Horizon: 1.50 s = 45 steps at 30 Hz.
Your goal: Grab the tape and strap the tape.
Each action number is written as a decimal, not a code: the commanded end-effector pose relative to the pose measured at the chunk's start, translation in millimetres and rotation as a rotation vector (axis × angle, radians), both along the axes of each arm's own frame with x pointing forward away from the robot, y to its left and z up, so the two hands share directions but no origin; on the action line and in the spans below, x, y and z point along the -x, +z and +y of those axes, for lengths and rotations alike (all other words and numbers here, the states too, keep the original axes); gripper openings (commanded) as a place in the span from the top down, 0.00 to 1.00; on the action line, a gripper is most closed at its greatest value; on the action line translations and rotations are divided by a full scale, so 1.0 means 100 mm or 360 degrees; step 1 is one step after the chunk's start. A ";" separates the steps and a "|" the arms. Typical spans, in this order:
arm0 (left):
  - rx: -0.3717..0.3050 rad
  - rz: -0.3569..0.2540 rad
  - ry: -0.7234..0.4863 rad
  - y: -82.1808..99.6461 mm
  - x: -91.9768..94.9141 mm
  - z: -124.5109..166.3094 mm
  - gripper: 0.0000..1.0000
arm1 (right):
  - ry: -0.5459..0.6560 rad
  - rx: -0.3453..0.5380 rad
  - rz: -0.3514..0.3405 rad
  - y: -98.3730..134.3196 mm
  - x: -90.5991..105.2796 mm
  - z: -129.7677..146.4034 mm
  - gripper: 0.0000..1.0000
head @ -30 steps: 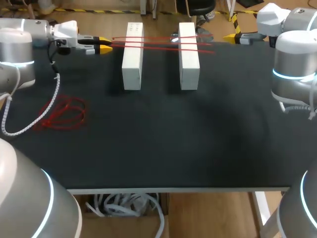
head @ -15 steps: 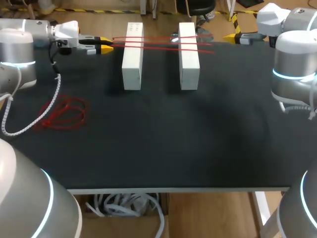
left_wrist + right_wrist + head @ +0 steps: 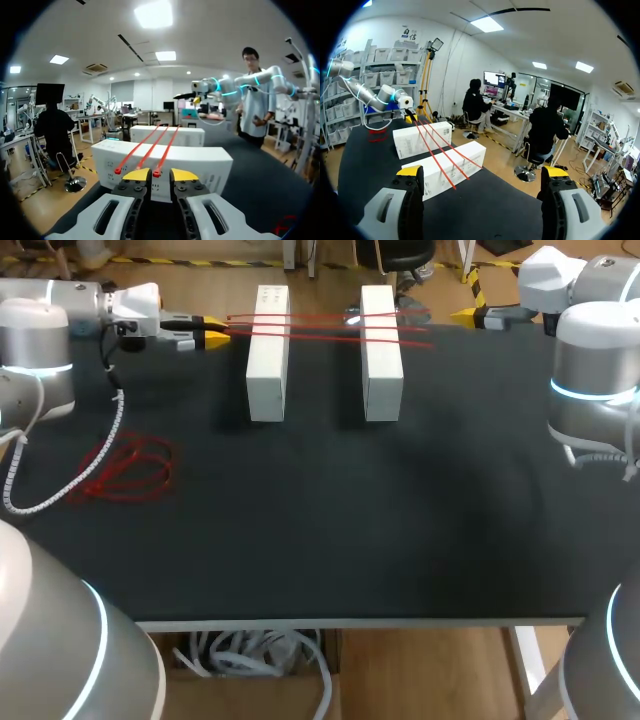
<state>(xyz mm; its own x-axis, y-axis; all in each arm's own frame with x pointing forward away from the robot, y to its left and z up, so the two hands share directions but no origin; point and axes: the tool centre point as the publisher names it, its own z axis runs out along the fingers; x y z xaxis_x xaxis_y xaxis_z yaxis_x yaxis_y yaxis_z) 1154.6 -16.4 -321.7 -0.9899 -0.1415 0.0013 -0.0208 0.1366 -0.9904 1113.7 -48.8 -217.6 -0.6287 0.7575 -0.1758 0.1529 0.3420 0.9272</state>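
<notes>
Since a second ago my left gripper [image 3: 214, 330] has crept slightly toward the red straps [image 3: 330, 328], high in the upper left of the head view. Its fingers are narrowly parted, one strap end sitting in the gap but not clamped. The three straps bridge two white boxes [image 3: 268, 350], I judge so their overhanging ends can be taken from either side. My right gripper [image 3: 482, 172] waits at the upper right, spread wide and empty. Spare straps [image 3: 130, 468] lie coiled at mid-left.
</notes>
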 end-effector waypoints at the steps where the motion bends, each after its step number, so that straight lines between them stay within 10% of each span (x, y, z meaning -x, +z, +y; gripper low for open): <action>1: 0.0005 -0.0004 -0.0009 -0.02 -0.02 0.00 0.80 | 0.0003 0.0001 0.0003 0.00 0.00 -0.01 0.00; 5: 0.0005 -0.0006 -0.0007 -0.02 -0.02 0.00 0.83 | 0.0003 0.0001 0.0003 0.00 0.00 -0.01 0.00; 7: 0.0006 -0.0007 -0.0008 -0.02 -0.02 0.00 1.00 | 0.0003 0.0001 0.0003 0.00 0.00 -0.01 0.00; 27: 0.0052 -0.0026 -0.0044 0.08 0.12 -0.03 1.00 | 0.0003 0.0001 0.0003 0.00 0.00 -0.01 0.00; 45: 0.0171 0.0017 0.0042 0.76 0.60 -0.13 1.00 | 0.0003 0.0001 0.0003 0.00 0.00 -0.01 0.00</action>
<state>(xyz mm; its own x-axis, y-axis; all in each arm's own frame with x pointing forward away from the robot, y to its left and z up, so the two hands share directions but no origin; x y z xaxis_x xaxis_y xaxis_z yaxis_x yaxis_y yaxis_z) 1118.1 -27.2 -258.2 -0.9974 -0.0636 0.0342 -0.0346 0.0049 -0.9994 1113.7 -48.8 -217.7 -0.6287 0.7575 -0.1758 0.1529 0.3420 0.9272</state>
